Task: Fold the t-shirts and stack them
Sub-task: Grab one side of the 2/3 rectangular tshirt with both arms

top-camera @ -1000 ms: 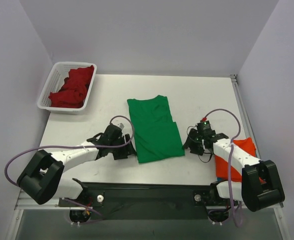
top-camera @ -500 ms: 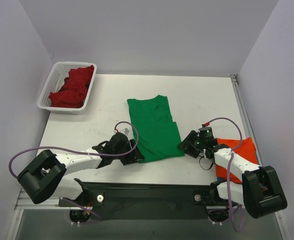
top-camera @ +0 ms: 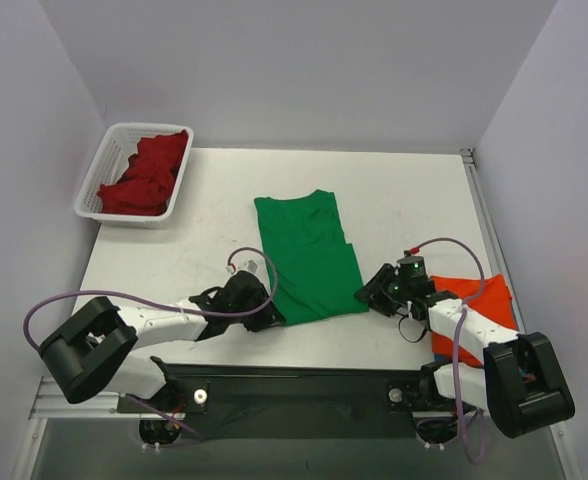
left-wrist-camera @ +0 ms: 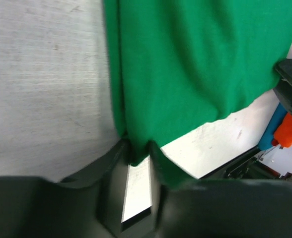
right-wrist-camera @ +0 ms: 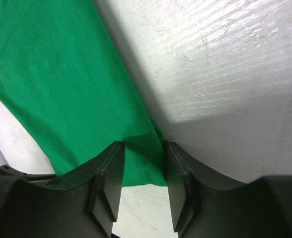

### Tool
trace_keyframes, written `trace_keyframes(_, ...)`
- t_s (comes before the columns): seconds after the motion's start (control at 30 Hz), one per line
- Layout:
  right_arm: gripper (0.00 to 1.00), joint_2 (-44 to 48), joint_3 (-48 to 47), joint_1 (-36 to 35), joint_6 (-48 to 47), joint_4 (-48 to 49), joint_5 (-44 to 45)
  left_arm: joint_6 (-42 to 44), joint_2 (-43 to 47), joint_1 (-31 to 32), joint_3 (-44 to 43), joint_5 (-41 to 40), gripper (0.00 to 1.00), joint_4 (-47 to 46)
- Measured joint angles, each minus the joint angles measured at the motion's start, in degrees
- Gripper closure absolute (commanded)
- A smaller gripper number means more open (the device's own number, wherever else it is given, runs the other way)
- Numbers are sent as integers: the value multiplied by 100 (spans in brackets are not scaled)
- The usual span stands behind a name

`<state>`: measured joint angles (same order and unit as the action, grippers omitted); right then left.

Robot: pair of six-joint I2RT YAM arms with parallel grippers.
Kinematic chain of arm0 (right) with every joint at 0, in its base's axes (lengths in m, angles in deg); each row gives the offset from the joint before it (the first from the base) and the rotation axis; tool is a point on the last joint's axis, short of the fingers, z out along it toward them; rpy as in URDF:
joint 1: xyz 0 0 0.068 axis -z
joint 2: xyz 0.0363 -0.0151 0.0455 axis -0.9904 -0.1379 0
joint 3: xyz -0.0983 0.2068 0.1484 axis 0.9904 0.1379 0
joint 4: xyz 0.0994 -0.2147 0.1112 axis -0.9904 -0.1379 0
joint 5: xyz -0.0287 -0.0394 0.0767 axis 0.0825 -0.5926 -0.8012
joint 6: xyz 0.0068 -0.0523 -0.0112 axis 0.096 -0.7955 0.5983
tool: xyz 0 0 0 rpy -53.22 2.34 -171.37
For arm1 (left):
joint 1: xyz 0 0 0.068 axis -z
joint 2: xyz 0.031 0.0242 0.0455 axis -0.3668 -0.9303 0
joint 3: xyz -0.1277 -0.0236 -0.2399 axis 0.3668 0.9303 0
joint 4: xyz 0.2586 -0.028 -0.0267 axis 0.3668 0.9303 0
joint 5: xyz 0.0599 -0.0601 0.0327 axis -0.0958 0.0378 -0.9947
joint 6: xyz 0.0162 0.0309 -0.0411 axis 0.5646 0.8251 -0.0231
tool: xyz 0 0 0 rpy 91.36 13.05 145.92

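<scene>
The green t-shirt [top-camera: 309, 258] lies folded into a long strip in the middle of the table. My left gripper [top-camera: 272, 318] is at its near left corner. In the left wrist view its jaws [left-wrist-camera: 136, 148] stand narrow, with that corner bunched between the fingertips. My right gripper [top-camera: 366, 293] is at the near right corner, open; the flat green cloth [right-wrist-camera: 86, 99] lies between its fingers [right-wrist-camera: 109, 163]. Dark red t-shirts [top-camera: 149, 170] fill the basket. An orange t-shirt [top-camera: 479, 298] lies folded at the right, with blue cloth [left-wrist-camera: 275, 124] beside it.
The white slotted basket [top-camera: 92, 185] stands at the table's far left corner. Grey walls close in on the left, back and right. The right arm reaches over the orange shirt. Purple cables loop above both arms.
My left gripper has slid toward the near edge and right onto the green shirt's near left corner, and its jaws have narrowed from wide open. The right gripper has moved left to the near right corner.
</scene>
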<state>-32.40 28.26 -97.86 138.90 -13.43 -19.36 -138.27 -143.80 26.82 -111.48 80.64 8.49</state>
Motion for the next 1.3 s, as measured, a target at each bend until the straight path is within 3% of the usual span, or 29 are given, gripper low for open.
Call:
trace_keyframes(0.07,51,20,2,0,13,2,-48,-9,0,0,2,-74,82,76)
trace_keyframes(0.17,45,195,31,-4,-22,-66,-55,4,0,0,-2,-129,97,153)
trace_keyframes(0.37,50,800,315,-4,-42,-367,24,24,22,0,-22,-164,100,229)
trace_keyframes(0.6,53,916,605,-101,151,-13,20,48,79,0,-22,-190,100,337)
trace_keyframes(0.7,58,680,605,-236,280,278,-22,52,79,0,-22,-188,100,339)
trace_keyframes(0.83,99,345,597,-367,407,538,-74,83,96,0,-22,-188,100,361)
trace_keyframes(1.03,100,763,673,-455,393,63,66,195,555,0,-11,-184,100,831)
trace_keyframes(1.3,98,3088,984,-835,286,-1915,162,297,2120,142,348,13,100,1545)
